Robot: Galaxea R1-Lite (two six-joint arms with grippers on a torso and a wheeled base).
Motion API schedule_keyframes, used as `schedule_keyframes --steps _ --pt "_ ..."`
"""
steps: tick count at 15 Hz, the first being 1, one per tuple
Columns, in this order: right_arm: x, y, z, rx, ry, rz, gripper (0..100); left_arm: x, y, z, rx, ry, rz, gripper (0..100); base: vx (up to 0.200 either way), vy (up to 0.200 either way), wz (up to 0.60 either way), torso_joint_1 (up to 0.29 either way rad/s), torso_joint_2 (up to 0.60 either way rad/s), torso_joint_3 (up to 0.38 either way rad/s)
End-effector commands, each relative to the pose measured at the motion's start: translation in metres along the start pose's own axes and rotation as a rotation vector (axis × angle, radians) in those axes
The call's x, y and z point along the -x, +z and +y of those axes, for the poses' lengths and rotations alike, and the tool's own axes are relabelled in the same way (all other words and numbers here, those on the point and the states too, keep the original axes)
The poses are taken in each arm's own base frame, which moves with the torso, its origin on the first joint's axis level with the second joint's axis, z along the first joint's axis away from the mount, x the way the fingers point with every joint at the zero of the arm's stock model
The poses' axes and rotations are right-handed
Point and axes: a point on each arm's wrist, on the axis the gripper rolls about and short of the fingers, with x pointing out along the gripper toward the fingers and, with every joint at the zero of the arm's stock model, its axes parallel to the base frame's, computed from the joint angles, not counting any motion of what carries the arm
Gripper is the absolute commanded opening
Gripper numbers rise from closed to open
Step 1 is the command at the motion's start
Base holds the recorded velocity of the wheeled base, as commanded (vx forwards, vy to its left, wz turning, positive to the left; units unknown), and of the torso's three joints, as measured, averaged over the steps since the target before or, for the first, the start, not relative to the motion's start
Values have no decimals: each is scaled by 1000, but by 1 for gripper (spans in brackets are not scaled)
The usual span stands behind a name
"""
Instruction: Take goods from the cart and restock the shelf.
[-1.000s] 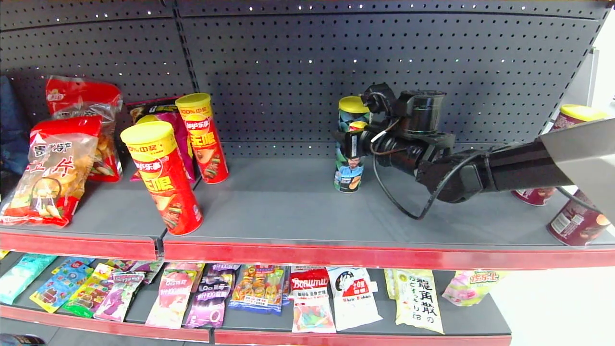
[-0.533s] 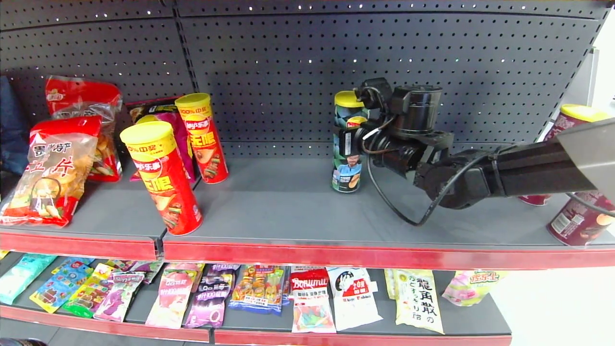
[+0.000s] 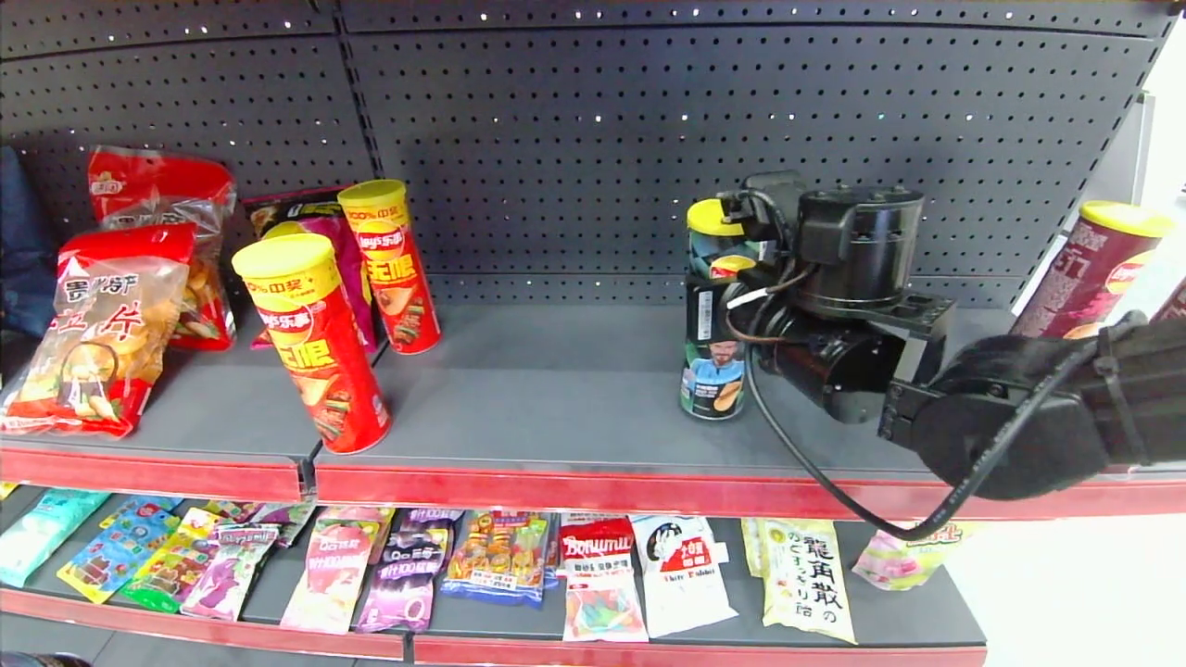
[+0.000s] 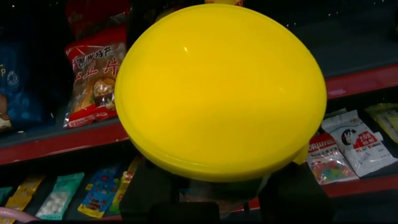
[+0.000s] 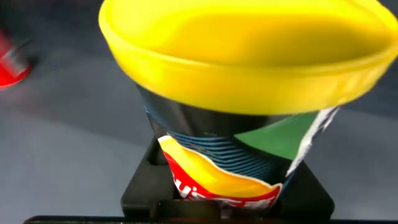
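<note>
Right hand (image 3: pixel 737 273) with its dark can (image 3: pixel 713 371) has shifted right and pulled back toward the front edge of the shelf (image 3: pixel 556 389) since half a second ago. The arm now covers more of the right side. Nothing else on the shelf moved.

Head view: the dark can is upright, yellow lid on top, mid-shelf right of centre. The hand comes from the right and is clamped on the can's upper half. Base is at shelf level, contact unclear. Its label has a face picture low down.

Right wrist view: same can seen close from the lid end, body squeezed between the two black fingers (image 5: pixel 146 190), with blue, green, red and yellow label art.

Left wrist view: left hand (image 4: pixel 224 202) is closed around a second can (image 4: pixel 221 87). Its big yellow lid hides the body, and dark fingers show either side below it. Behind it are a red snack bag (image 4: pixel 93 78) and flat packets (image 4: pixel 348 146) on the lower shelf.

Rest of the head view:
- Two red cans (image 3: pixel 315 343) with yellow lids at left.
- Red snack bags (image 3: pixel 97 324) at far left.
- Maroon can (image 3: pixel 1089 269) at far right, tilted, well apart from the dark can.
- Row of flat packets (image 3: pixel 593 574) on the lower shelf.

Packs carry print, not transcribed.
</note>
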Motion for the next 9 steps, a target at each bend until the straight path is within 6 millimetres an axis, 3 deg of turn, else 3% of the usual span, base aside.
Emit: schedule_keyframes --steps 1,9 --pt "15 4 4 -31 -34 -17 0 0 0 0 0 0 2 0 0 0 0 0 0 0" --pt "29 -15 27 -56 -51 21 0 0 0 0 0 1 -1 0 0 0 0 0 0 0"
